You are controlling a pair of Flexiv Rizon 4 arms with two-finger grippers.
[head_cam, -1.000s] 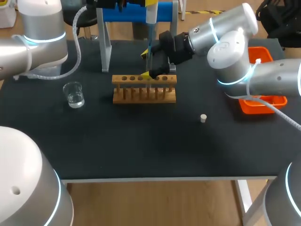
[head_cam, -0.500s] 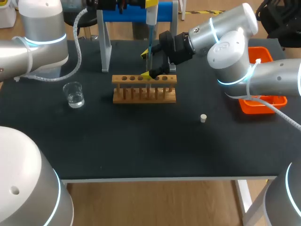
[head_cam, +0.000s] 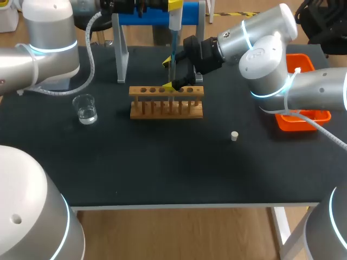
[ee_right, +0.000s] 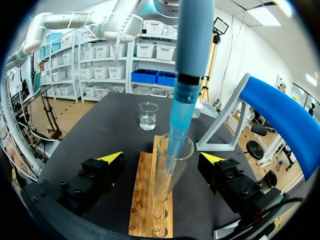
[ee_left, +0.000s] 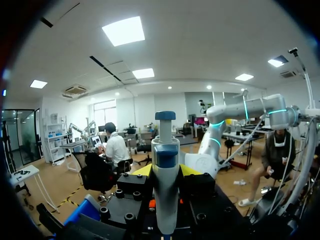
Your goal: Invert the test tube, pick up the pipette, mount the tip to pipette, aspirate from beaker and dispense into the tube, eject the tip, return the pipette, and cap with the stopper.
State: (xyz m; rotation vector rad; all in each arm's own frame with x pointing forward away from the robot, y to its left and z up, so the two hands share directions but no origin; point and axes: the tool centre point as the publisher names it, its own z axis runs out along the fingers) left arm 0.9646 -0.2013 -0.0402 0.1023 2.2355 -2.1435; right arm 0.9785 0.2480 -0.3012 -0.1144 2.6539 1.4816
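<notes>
The white-and-blue plastic pipette (ee_left: 165, 200) is clamped in the left gripper (ee_left: 166, 171). Its blue tip (ee_right: 176, 127) is set inside the clear glass test tube (ee_right: 164, 182), which is stood in the wooden rack (ee_right: 142, 205) between the spread, untouching fingers of the right gripper (ee_right: 162, 157).

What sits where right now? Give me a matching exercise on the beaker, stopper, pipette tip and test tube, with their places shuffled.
Things:
1. beaker
2. stopper
3. pipette tip
4. test tube

Places:
A. standing upright in the wooden rack
B. lowered into the test tube's mouth
C. alone on the table, to the rack's right-arm side
D. on the table to the rack's left-arm side, holding clear liquid

Pairs: 1-D, 2-C, 3-B, 4-A
</notes>
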